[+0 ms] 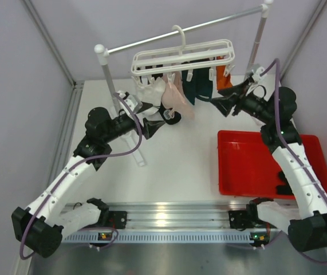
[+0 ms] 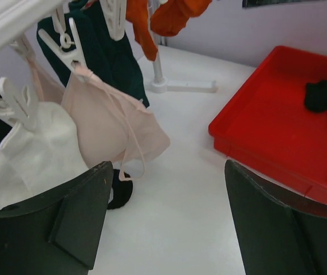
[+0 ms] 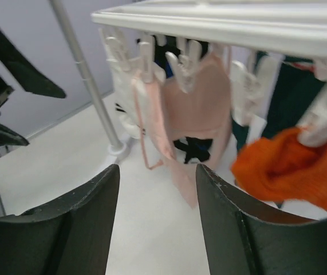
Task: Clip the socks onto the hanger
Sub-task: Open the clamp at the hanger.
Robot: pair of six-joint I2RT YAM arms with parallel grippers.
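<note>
The hanger (image 1: pixel 183 57) hangs by its hook from the grey rail (image 1: pixel 146 39) at upper centre, so the white, pink, teal and orange socks (image 2: pixel 114 123) clipped to it dangle clear of the table (image 1: pixel 174 154). Black socks (image 2: pixel 323 97) lie in the red tray (image 2: pixel 255 114) at right, apparently awaiting clipping. The left fingers (image 2: pixel 77 212), wide open, and the right fingers (image 3: pixel 83 217), partly open, flank the hanger and hold nothing.
</note>
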